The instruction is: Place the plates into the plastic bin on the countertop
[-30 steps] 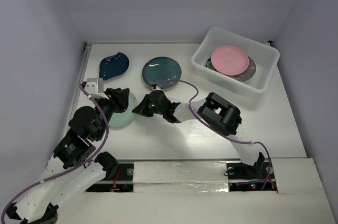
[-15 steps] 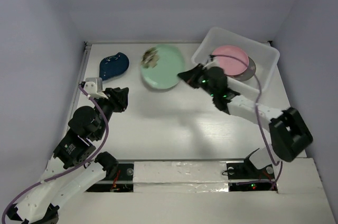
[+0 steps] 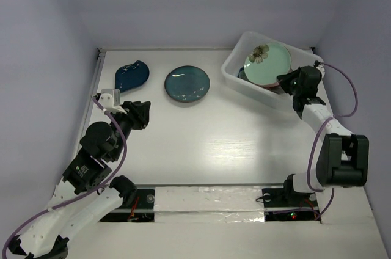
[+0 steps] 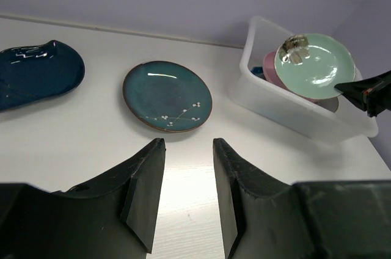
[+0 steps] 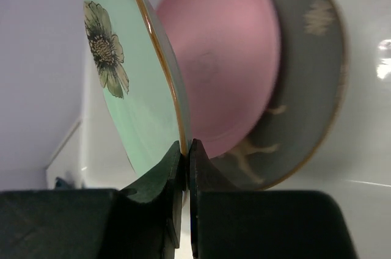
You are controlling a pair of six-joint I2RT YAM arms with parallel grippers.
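The right gripper (image 5: 185,149) is clenched on the rim of the pale green flower-printed ceramic plate (image 5: 122,88) — tilted over the pink round plate (image 5: 226,76) inside the translucent white plastic bin (image 3: 256,91), so release likely lies straight down; the left gripper (image 4: 188,146) — fingers parted, empty — faces the dark teal round plate (image 4: 167,95).

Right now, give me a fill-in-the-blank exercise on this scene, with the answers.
The flower plate clamped in the right gripper is pale ____.
In the plastic bin, the plate lying on the grey deer plate is ____.
The left gripper holds nothing, its jaws ____.
Answers: green; pink; open.
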